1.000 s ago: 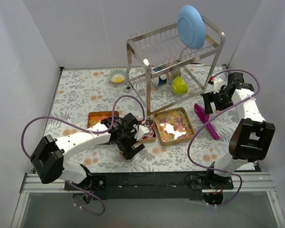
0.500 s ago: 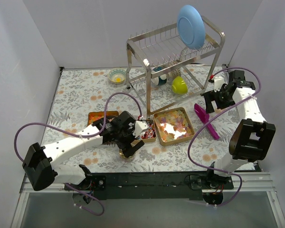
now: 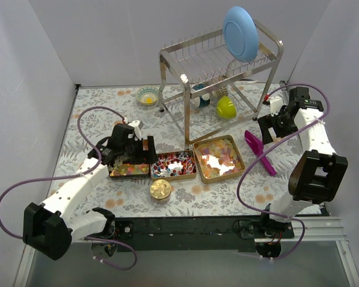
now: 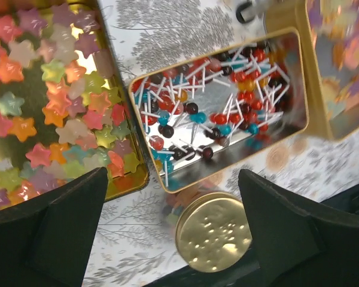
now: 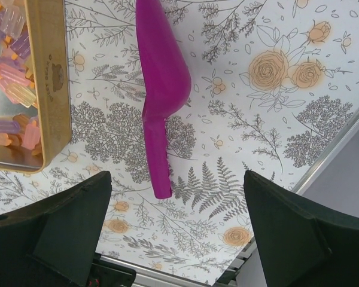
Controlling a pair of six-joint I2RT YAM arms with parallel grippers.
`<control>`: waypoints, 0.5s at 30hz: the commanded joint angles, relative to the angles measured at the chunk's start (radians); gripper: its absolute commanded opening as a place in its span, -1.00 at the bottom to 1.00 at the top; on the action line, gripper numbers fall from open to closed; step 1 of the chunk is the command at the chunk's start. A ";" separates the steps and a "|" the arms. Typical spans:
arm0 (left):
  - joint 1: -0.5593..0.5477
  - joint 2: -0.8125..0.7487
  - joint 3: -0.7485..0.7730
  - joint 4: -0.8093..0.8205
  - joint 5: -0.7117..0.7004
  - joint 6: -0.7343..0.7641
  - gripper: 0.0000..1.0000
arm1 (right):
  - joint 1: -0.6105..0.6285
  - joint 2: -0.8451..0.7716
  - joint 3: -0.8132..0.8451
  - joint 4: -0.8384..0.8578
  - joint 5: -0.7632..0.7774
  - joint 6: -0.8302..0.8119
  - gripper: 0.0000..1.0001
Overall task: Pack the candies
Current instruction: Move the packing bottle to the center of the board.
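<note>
Three gold trays hold the candies. Star gummy pieces (image 3: pixel 129 170) fill the left tray (image 4: pixel 54 101). Red-blue-white lollipops (image 3: pixel 175 164) fill the middle tray (image 4: pixel 218 107). Translucent yellow-pink popsicle-shaped pieces (image 3: pixel 218 156) fill the right tray, which also shows in the right wrist view (image 5: pixel 12 89). A round gold-lidded jar (image 3: pixel 160 190) stands in front of the middle tray (image 4: pixel 214 232), with coloured pieces showing through its side. My left gripper (image 3: pixel 133 154) hovers open and empty over the left tray (image 4: pixel 173 233). My right gripper (image 3: pixel 274 124) is open and empty above a magenta scoop (image 5: pixel 161 89).
The magenta scoop (image 3: pixel 258 152) lies right of the trays. A metal dish rack (image 3: pixel 218 66) at the back holds a blue plate (image 3: pixel 240 33), with a green cup (image 3: pixel 225 107) below it. A small bowl (image 3: pixel 147 95) sits at the back left. The table edge runs close on the right (image 5: pixel 335 137).
My left arm has drawn back to the left, from over the jar and middle tray to above the gummy tray. The jar now stands uncovered. The right arm has hardly moved.
</note>
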 commanded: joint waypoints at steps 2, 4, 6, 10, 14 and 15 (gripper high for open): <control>0.145 -0.048 -0.087 0.102 0.130 -0.351 0.56 | 0.004 -0.002 0.096 -0.093 0.028 -0.041 0.96; 0.211 -0.070 -0.120 0.092 0.146 -0.398 0.34 | 0.002 0.029 0.136 -0.131 0.033 -0.053 0.96; 0.250 -0.094 -0.168 0.050 0.175 -0.434 -0.08 | 0.004 0.061 0.205 -0.160 0.042 -0.058 0.96; 0.281 -0.149 -0.245 0.011 0.212 -0.513 -0.62 | 0.002 0.090 0.289 -0.217 0.028 -0.058 0.95; 0.281 -0.162 -0.315 0.000 0.261 -0.557 -0.98 | 0.005 0.084 0.311 -0.233 0.015 -0.055 0.95; 0.281 -0.159 -0.332 0.000 0.276 -0.572 -1.00 | 0.004 0.084 0.312 -0.237 0.021 -0.055 0.95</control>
